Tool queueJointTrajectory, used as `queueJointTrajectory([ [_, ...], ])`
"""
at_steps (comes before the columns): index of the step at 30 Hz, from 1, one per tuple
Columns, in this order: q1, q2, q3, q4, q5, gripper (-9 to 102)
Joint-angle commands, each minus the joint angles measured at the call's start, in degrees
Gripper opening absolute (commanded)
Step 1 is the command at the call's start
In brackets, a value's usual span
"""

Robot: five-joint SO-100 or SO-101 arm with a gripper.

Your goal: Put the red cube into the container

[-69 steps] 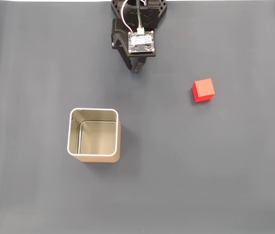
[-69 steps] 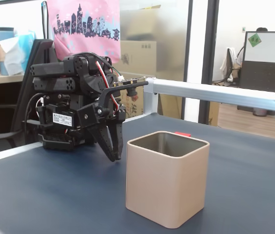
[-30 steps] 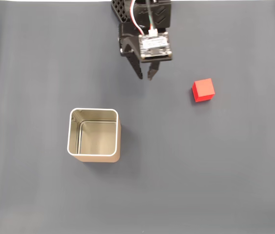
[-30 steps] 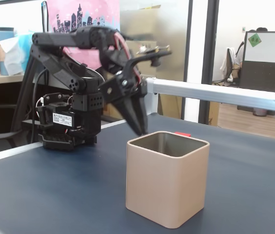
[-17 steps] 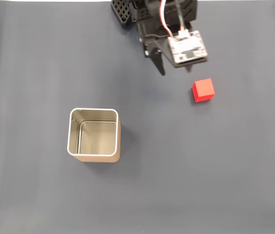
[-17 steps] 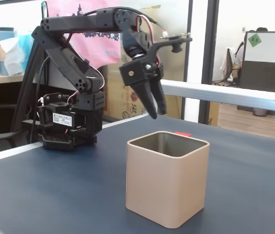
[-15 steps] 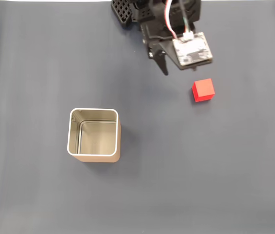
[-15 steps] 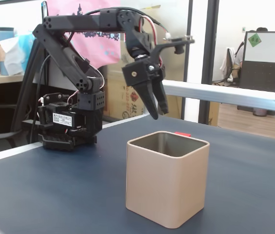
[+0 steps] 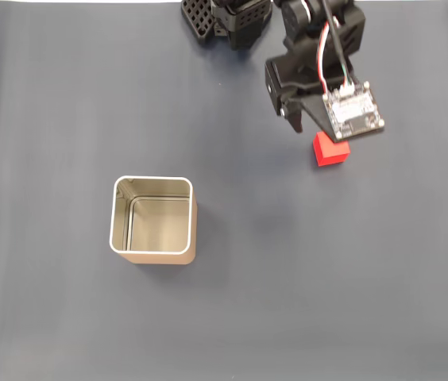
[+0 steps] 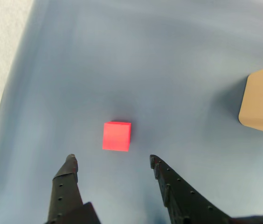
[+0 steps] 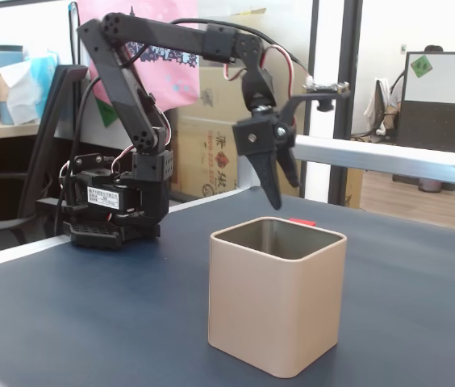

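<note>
Tan-walled square metal tin [image 9: 153,216] sits left of the tabletop's middle, empty. Toward the far right edge the small bright red cube [image 10: 116,136] lies below the black two-finger gripper [image 10: 111,161], spread and empty. Descending off-centre, a fingertip could probably nudge it away.

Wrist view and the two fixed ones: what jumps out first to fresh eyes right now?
The red cube stands out brightest against the dark blue-grey mat, lying just ahead of the open gripper in the wrist view, untouched. Next is the container, empty and upright, well away to the lower left of the cube in a fixed view from above. From the side, the black arm arches over the mat with its fingers pointing down.
</note>
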Motion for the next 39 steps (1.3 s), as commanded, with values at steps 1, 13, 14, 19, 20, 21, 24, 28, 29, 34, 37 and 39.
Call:
queueJointTrajectory([
  [1, -0.62, -1.93, -2.9, -3.25, 0.35, 36],
  [13, -4.22, -9.84, -2.29, -10.2, 3.34, 36],
  [14, -4.22, -10.37, -2.29, -10.46, 3.52, 36],
  [19, -4.22, -12.83, -2.64, -11.6, 3.96, 36],
  [20, -4.22, -13.18, -2.72, -11.78, 3.96, 36],
  [21, -4.22, -13.54, -2.72, -11.95, 4.13, 36],
  [24, -4.13, -14.59, -2.72, -12.39, 4.22, 36],
  [28, -4.04, -15.47, -2.99, -13.45, 4.57, 36],
  [29, -3.96, -15.64, -3.08, -13.8, 4.66, 36],
  [34, -3.52, -17.05, -3.25, -15.29, 4.83, 35],
  [37, -3.25, -17.49, -3.52, -15.73, 4.92, 32],
  [39, -3.16, -17.75, -3.69, -15.91, 5.01, 29],
])
